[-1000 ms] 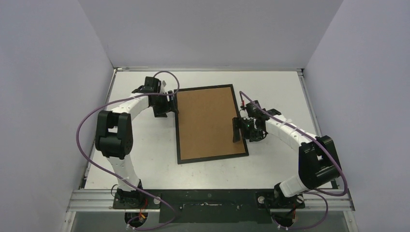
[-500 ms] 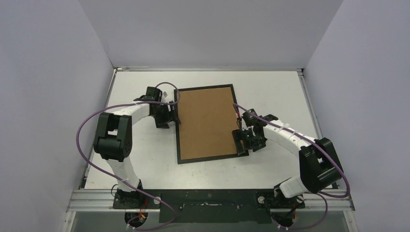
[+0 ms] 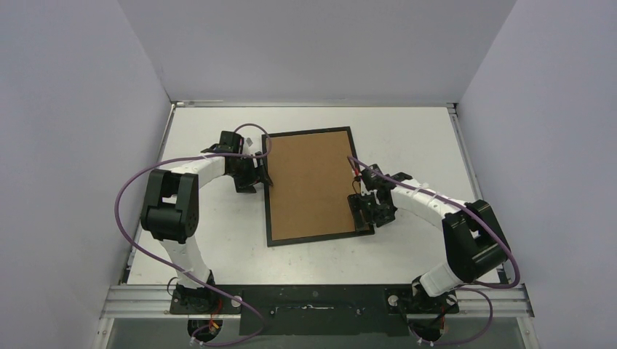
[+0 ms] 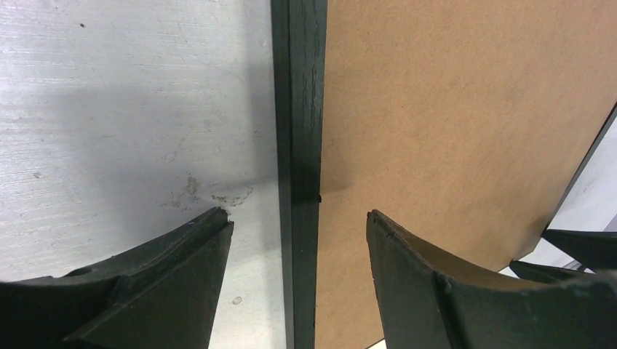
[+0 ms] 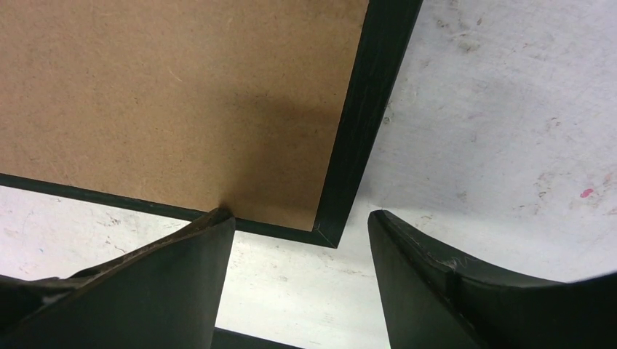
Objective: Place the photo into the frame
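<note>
The black frame (image 3: 266,198) lies flat at mid-table, with the brown cardboard backing (image 3: 309,182) filling it. The photo is out of view. My left gripper (image 3: 259,174) is open, its fingers straddling the frame's left rail (image 4: 300,131): one finger over the table, the other over the backing (image 4: 451,109). My right gripper (image 3: 362,214) is open at the frame's near right corner (image 5: 331,236). One of its fingers is over the backing (image 5: 182,87) and the other is over the table outside the right rail (image 5: 372,102). Neither gripper holds anything.
White table (image 3: 415,138) with grey walls on three sides. A raised metal rail (image 3: 320,294) runs along the near edge by the arm bases. Purple cables loop from both arms.
My right gripper has slid along the frame's right rail toward its near corner. My left gripper moved a little nearer along the left rail, then stayed still.
</note>
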Controlling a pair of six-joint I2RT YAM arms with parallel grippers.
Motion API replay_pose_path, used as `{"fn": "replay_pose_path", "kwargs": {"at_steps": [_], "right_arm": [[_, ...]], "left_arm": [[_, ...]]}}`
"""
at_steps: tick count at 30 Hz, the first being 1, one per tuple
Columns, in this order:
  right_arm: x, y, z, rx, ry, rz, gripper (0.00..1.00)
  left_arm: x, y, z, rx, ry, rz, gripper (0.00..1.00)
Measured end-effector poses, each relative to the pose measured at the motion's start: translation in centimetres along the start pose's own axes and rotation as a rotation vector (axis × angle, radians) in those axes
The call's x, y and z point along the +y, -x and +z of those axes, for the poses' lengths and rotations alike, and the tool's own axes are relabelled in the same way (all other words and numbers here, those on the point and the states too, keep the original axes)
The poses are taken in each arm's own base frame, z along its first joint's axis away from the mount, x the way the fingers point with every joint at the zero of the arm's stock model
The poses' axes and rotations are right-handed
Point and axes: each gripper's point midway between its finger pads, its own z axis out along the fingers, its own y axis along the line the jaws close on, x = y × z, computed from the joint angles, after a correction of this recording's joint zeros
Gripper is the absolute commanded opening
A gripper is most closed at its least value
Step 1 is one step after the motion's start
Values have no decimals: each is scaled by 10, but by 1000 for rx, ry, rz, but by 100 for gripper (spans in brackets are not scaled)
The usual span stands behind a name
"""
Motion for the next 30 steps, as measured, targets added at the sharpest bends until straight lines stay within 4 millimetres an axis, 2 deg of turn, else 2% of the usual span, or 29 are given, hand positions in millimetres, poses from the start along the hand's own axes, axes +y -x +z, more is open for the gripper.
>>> {"fn": "replay_pose_path", "kwargs": {"at_steps": [10, 30], "right_arm": [[0, 1, 1, -28, -20, -9, 70], [0, 10, -2, -256, -100, -22, 72]], "left_arm": [[-2, 1, 0, -4, -13, 4, 70], [-5, 3, 0, -9, -26, 7, 71]]}}
